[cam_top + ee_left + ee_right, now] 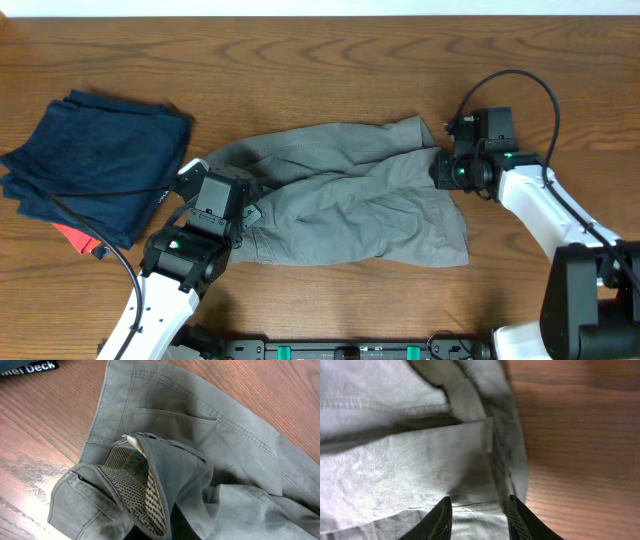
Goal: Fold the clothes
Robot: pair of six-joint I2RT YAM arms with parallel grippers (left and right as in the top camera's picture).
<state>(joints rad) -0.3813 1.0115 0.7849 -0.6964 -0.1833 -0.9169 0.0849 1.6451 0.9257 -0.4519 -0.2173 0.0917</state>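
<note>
Missing overhead: patterned lining (134,477) inside shorts (210,435)

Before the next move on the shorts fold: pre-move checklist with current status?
1. Left gripper holds the shorts: ok, shut on the raised waistband.
2. Right gripper holds the leg hem: not ok. Jaws stand apart and the hem lies between the fingers, not pinched.
3. Shorts lie flat: not ok, rumpled, with folds across the middle.
4. Navy pile out of the way: ok, on the left, apart from the shorts.
5. Red cloth out of the way: ok, at the pile's near edge, away from the shorts.
</note>
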